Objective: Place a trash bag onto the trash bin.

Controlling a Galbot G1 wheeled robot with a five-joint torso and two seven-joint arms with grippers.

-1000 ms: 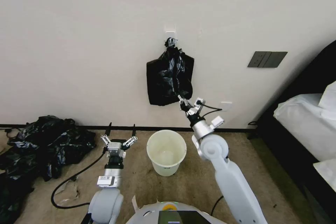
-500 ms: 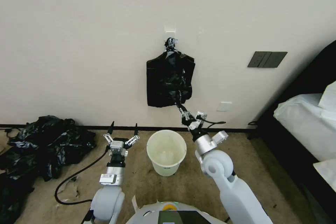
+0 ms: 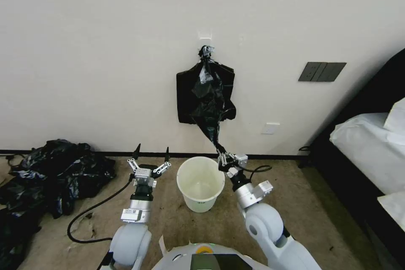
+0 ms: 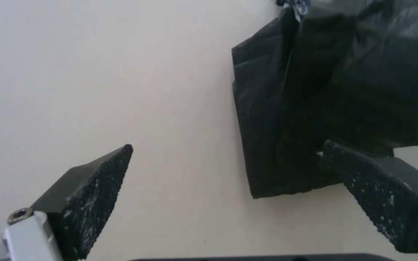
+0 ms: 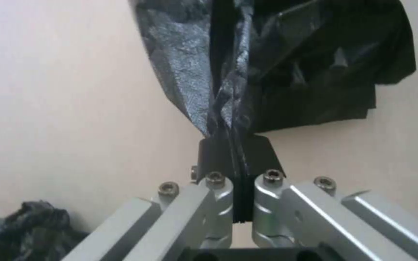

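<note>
The trash bag [image 3: 209,105] is thin, glossy black plastic, wrinkled, catching pale highlights where it is stretched. The trash bin [image 3: 201,183] is smooth cream-white plastic with a slight sheen. The right hand [image 5: 234,154] has brushed silver metal links with bolts and matt black pads clamped on the film. The left hand [image 4: 228,188] carries rough, speckled black pads. The floor [image 3: 168,219] is matt, coarse tan carpet.
</note>
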